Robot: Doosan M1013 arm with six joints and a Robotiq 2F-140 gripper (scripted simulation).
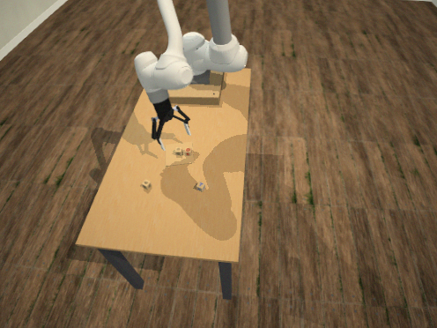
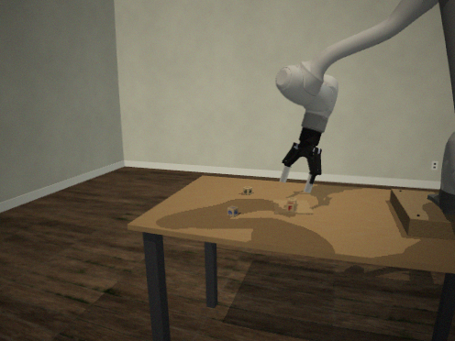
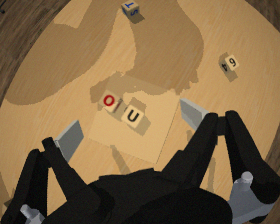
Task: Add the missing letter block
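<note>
My tool (image 3: 131, 137) hangs released over the mat (image 3: 153, 136) (O block (image 3: 109, 101) and U block (image 3: 133, 117) just ahead).

Top view – high, set back, angled down on whole table (image 1: 132, 224) and surrounding floor, arm entering from far end. Exterior view – low, near tabletop height, off one long side, facing far wall, arm base at right. Wrist view – close, looking straight down past open gripper (image 3: 134, 128) at mat (image 3: 150, 136). All three share mat with two lettered blocks, plus two loose blocks nearby.
</note>
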